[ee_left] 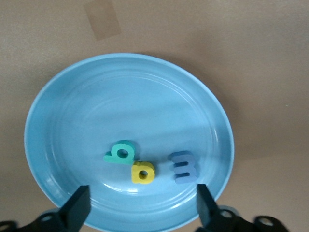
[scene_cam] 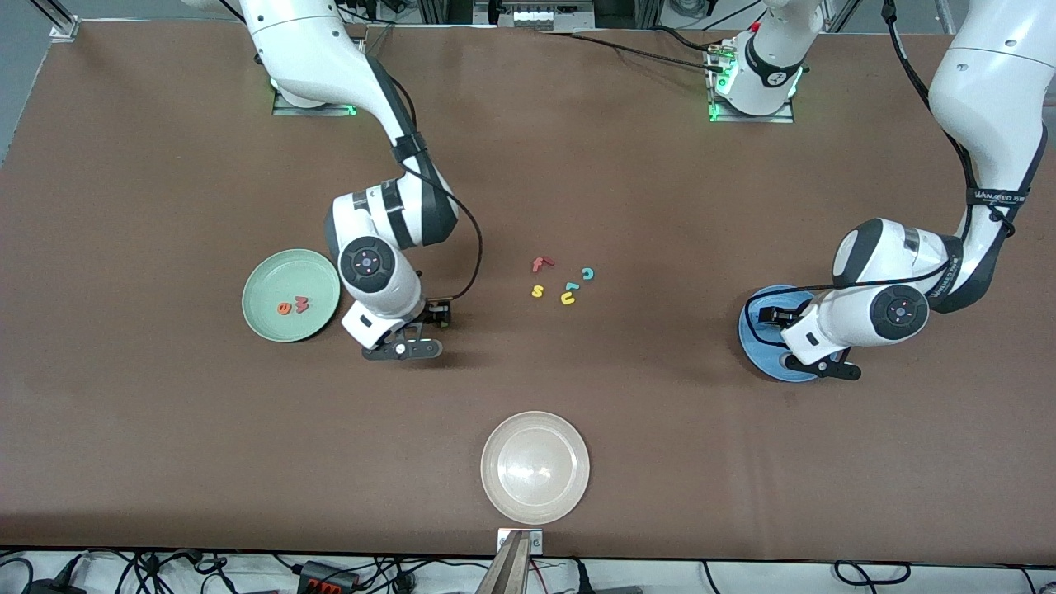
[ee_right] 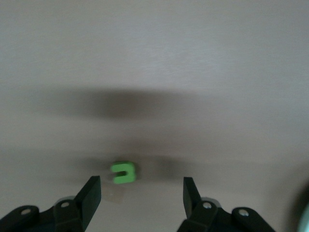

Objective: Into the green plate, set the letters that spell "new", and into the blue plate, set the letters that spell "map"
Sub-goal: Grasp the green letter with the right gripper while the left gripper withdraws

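The left gripper (ee_left: 141, 205) is hovering over the blue plate (ee_left: 72, 121) with its fingers spread wide and holding nothing; the teal p (ee_left: 120, 152), the yellow a (ee_left: 143, 172) and the blue m (ee_left: 183, 167) are lying close together inside that plate, so the word "map" appears complete and the open fingers are consistent with a release just above the dish. The right gripper (ee_right: 140, 195) is standing low over the bare worktop (scene_cam: 165, 462) beside the green plate (scene_cam: 268, 285), its fingers partly open and gripping nothing, with the green n (ee_right: 123, 172) lying on the worktop just ahead of them, a posture that suggests a pickup being lined up. The orange e (scene_cam: 285, 308) and the pinkish-red w (scene_cam: 302, 304) are already resting in the green plate, so only the n seems outstanding. The red f (scene_cam: 540, 264), teal c (scene_cam: 587, 273), yellow s (scene_cam: 537, 290) and yellow u (scene_cam: 568, 297) are lying mid-worktop as unused letters, and the beige-white plate (scene_cam: 503, 495) is sitting empty nearer the front camera. The left arm's strap is bearing small lettering that cannot be read with confidence.
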`<state>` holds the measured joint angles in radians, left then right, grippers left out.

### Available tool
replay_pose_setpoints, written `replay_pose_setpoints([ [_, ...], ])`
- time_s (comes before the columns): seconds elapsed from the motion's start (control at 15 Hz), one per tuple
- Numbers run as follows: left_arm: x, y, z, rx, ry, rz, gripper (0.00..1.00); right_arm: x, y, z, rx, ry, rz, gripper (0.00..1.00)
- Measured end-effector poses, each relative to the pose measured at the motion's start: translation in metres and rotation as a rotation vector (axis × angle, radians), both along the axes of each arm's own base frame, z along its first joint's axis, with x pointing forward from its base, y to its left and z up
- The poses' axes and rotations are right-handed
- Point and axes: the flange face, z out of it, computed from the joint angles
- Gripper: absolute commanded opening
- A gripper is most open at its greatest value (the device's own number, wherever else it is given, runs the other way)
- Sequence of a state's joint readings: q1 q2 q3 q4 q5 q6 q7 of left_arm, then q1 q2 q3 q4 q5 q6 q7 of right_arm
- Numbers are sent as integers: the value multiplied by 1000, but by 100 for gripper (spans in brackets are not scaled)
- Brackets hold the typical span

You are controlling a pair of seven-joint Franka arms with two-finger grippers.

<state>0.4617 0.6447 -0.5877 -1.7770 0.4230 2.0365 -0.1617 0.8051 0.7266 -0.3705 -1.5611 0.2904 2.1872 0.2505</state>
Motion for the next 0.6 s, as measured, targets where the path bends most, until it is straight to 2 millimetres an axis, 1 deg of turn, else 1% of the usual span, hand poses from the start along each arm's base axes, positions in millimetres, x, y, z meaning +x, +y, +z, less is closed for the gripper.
replay_pose_setpoints([
  [0.07, 1, -5, 7, 1, 2, -7, 100, -2, 4, -3, 4, -3, 9, 71],
  [0.2, 5, -13, 31, 12, -8, -19, 100, -3, 8, -12, 4, -5, 25, 68],
  [0.47, 17, -27, 91, 35, -26, -34, 100, -5, 8, -30, -8, 2, 32, 66],
  [0.6, 25, -33, 124, 38, -32, -35, 100, -8, 15, -41, 0, -5, 42, 64],
])
